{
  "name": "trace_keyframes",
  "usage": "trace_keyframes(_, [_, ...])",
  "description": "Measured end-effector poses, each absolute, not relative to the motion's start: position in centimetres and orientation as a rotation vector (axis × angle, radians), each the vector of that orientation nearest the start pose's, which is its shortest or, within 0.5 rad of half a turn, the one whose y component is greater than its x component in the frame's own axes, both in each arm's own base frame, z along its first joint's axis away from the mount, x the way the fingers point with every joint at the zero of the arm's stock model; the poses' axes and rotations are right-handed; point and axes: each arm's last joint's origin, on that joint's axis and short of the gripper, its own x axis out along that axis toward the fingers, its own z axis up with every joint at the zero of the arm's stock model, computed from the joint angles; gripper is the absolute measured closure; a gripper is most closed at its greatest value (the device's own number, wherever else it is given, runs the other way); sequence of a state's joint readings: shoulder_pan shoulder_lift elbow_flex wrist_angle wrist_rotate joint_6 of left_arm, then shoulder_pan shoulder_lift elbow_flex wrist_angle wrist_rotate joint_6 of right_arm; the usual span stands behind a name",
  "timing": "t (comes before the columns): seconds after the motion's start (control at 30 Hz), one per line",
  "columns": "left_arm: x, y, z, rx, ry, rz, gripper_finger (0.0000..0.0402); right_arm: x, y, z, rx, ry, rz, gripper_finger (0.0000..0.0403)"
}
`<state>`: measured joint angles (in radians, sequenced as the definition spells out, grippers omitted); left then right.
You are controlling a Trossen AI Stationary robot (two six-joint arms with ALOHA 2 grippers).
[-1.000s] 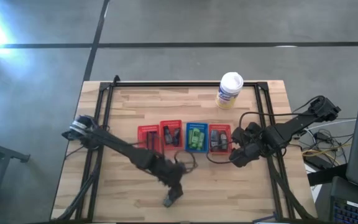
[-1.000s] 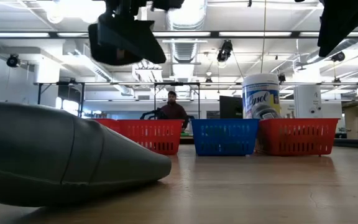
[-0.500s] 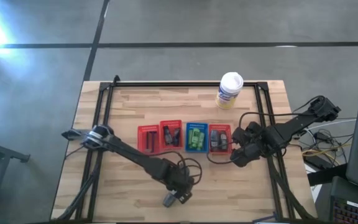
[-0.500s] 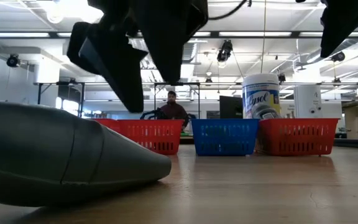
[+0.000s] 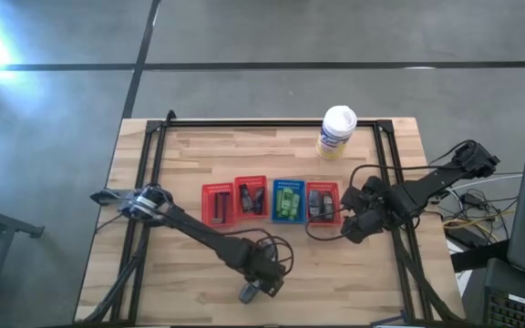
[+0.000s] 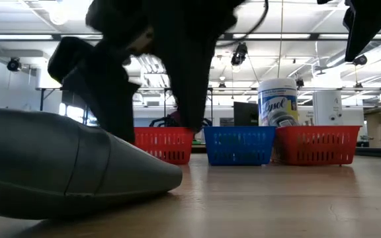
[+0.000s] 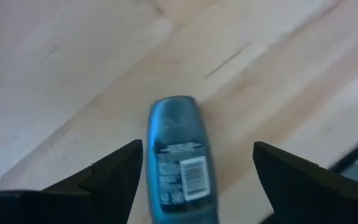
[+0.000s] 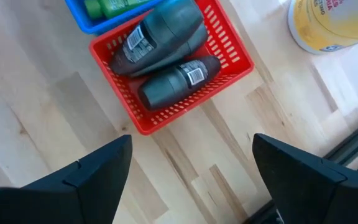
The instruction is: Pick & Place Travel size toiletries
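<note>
From above, we see the wooden worktop (image 5: 199,159) with four mesh baskets in a row near its middle: a red basket (image 5: 215,204) holding thin dark sticks, a second red basket (image 5: 251,198) touching it, a blue basket (image 5: 288,200) filled with green bottles (image 5: 288,201), and a third red basket (image 5: 322,202) with grey tubes. At 12 o'clock from that last basket stands a white wipes tub (image 5: 337,132) with a yellow label. At 6 o'clock from the row, near the worktop's front edge, the left gripper (image 5: 261,284) hangs over a lone grey tube (image 5: 247,293). At 3 o'clock from the row, the right gripper (image 5: 346,221) sits just beside the third red basket.

At worktop height, we find the lone tube filling the near foreground, lying on its side, with the left gripper's dark fingers (image 6: 104,106) straddling its far end. The baskets and tub stand well behind.

Through the left wrist camera, we see its fingers spread wide, either side of the tube and not touching it; the tube's barcode label faces up.

Through the right wrist camera, we see its fingers parted and holding nothing, above bare wood just beside the third red basket, where three grey tubes (image 8: 166,53) lie together.
</note>
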<state>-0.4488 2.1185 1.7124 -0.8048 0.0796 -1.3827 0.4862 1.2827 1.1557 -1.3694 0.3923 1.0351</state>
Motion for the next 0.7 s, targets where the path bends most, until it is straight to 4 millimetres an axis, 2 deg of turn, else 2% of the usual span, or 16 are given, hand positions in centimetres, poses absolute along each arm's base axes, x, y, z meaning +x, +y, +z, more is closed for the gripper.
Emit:
trace_keyframes(0.17, [39.5,-19.6,19.3,-0.975,1.322,0.413,0.0092,18.3,8.4,29.1,0.229,1.203,-0.601,0.0077])
trace_keyframes(0.47, [39.2,-20.0,19.0,-0.998,1.362,0.411,0.0092,18.3,8.4,29.1,0.215,1.193,-0.61,0.005])
trace_keyframes(0.7, [38.4,-21.1,17.4,-0.964,1.436,0.39,0.0098,18.3,8.3,29.1,0.204,1.187,-0.611,0.0046])
